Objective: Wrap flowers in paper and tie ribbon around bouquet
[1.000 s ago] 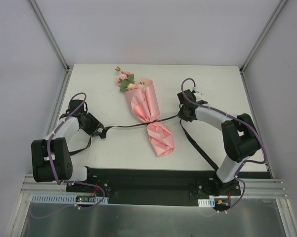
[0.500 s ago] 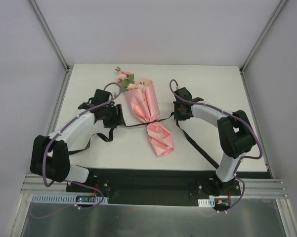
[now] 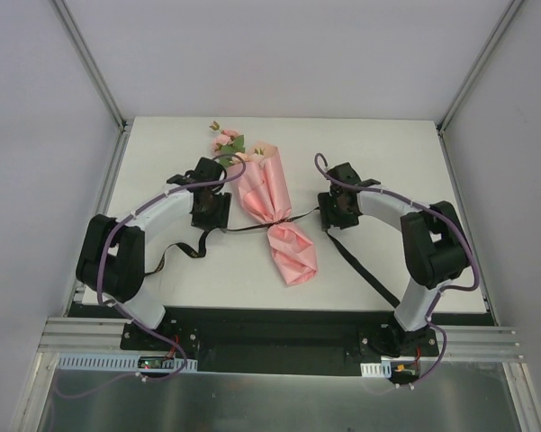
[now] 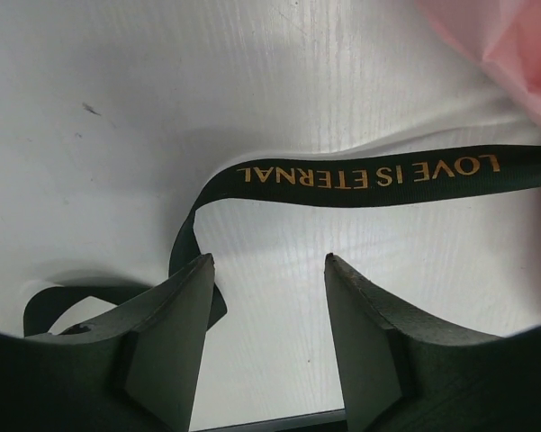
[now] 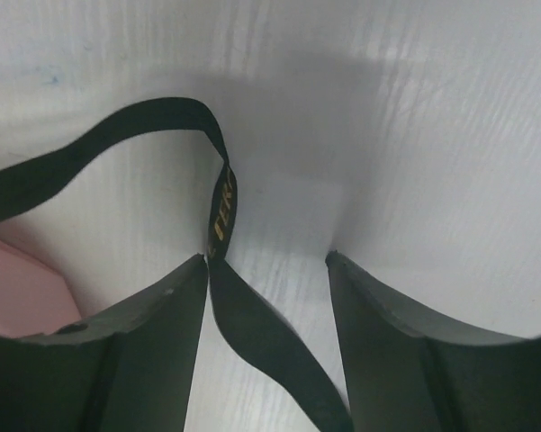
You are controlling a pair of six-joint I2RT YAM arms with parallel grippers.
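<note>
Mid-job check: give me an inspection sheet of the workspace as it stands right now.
Surface: white table.
Job's things: bouquet lying mid-table, flowers at its far end; ribbon cinched round its waist, tails trailing to both sides.
Clutter: nothing seen.
Grippers: left gripper and right gripper flank the bouquet, jaws apart, ribbon ungripped.
Cables: purple cables looped along both arms.
Surroundings: white walls, metal frame posts.

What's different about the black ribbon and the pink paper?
The ribbon is black with gold letters; the paper is plain pink. The ribbon is a long thin strip trailing loose over the table on both sides; the paper is wide and folded into a cone around the flowers. Both meet where the ribbon cinches the paper's middle.
</note>
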